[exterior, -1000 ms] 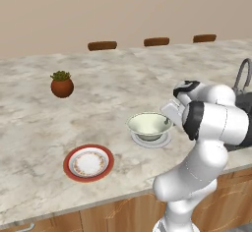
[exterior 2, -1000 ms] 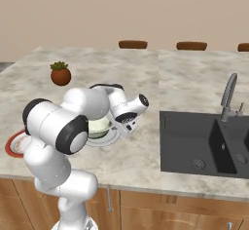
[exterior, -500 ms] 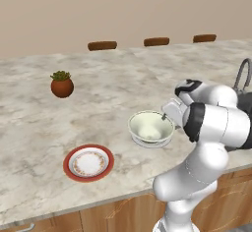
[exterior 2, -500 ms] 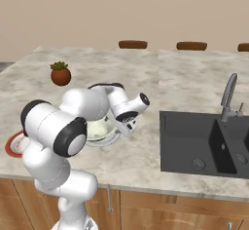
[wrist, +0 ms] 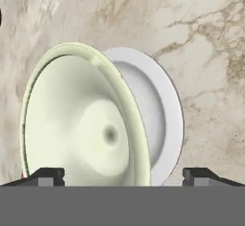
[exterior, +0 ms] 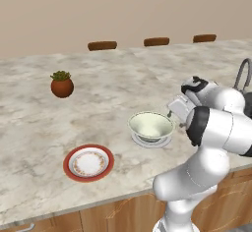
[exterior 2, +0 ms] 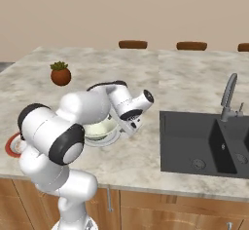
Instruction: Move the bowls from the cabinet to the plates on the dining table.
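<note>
Gripper (wrist: pixel 123 173) sat just beside the bowl (exterior: pixel 151 125), fingers wide apart and clamping nothing. Cream bowl sat upright on the white plate (wrist: pixel 160 119), roughly centred, so placement looked done. Best move, I'd judge: back straight away from the rim, no sideways swipe that could nudge the bowl off. Red plate (exterior: pixel 89 162) lay left on the table (exterior: pixel 113 83), bare. Plant (exterior: pixel 62 83) stood farther back.
</note>
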Tool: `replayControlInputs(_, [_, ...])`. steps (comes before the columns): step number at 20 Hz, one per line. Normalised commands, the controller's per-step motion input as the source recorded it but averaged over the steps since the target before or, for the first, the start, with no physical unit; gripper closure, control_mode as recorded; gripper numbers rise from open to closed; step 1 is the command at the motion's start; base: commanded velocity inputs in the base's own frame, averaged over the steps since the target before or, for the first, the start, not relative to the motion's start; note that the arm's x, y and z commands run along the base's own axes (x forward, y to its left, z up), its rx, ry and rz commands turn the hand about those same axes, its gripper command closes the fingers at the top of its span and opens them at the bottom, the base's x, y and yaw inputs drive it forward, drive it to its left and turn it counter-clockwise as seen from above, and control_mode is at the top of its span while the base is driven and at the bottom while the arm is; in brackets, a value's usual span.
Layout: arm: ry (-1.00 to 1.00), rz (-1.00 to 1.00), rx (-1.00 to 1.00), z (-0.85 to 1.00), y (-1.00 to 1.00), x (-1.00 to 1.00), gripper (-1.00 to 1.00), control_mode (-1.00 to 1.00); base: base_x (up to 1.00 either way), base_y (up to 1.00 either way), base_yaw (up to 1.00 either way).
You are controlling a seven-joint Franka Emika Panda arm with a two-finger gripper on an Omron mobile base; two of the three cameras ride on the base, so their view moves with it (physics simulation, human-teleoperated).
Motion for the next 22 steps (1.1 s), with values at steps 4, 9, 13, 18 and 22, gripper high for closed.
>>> replayControlInputs(4, [0.00, -0.01, 0.00, 0.35, -0.08, -0.52, -1.00, -1.00, 0.00, 0.00, 0.00])
replayControlInputs(9, [0.00, 0.00, -0.04, 0.47, 0.01, -0.63, -1.00, -1.00, 0.00, 0.00, 0.00])
replayControlInputs(13, [0.00, 0.00, -0.05, 0.54, 0.01, -0.82, -1.00, -1.00, 0.00, 0.00, 0.00])
replayControlInputs(18, [-0.07, 0.00, -0.03, 0.42, 0.13, -0.86, -1.00, -1.00, 0.00, 0.00, 0.00])
replayControlInputs(22, [-0.09, 0.00, -0.05, 0.44, 0.17, -0.68, -1.00, -1.00, 0.00, 0.00, 0.00])
